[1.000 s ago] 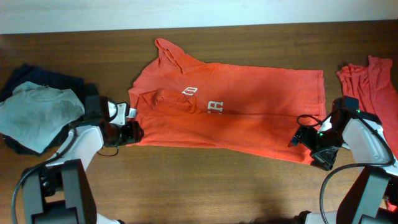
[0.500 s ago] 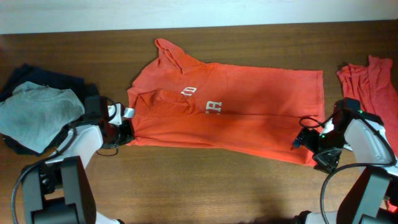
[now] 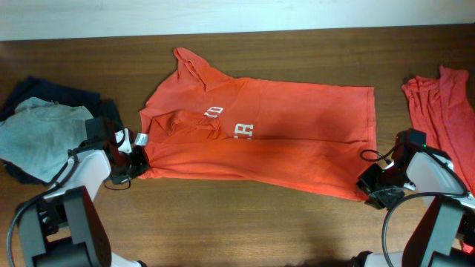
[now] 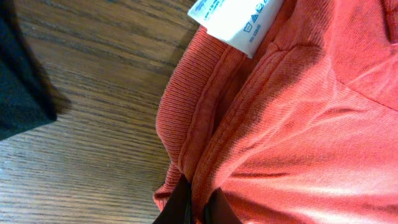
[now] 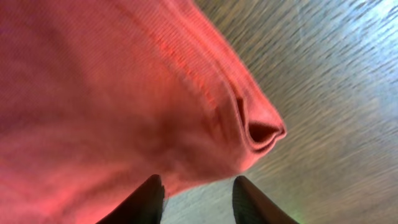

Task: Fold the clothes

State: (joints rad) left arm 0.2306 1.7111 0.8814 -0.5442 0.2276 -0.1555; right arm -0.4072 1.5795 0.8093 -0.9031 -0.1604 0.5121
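Note:
The clothes, an orange-red T-shirt (image 3: 282,148) with white lettering (image 3: 241,131), lie spread flat across the middle of the table, neck end to the left. My left gripper (image 3: 137,159) is shut on the ribbed edge near the collar, just below the white tag (image 3: 141,139). In the left wrist view the dark fingers (image 4: 186,205) pinch a fold of red cloth (image 4: 280,124), with the tag (image 4: 239,18) above. My right gripper (image 3: 369,182) sits at the shirt's lower right hem corner (image 5: 258,130). Its jaws stand apart, with bare wood between them and the cloth just ahead.
A pale grey-blue tee (image 3: 41,137) lies on dark navy garments (image 3: 52,93) at the left edge, close to my left arm. Another red garment (image 3: 441,111) lies at the right edge. Bare wooden table (image 3: 223,222) runs along the front.
My left gripper shut on the shirt's edge and drew back to the left, sliding the whole shirt leftward. The right gripper's jaws narrowed and now sit at the hem corner.

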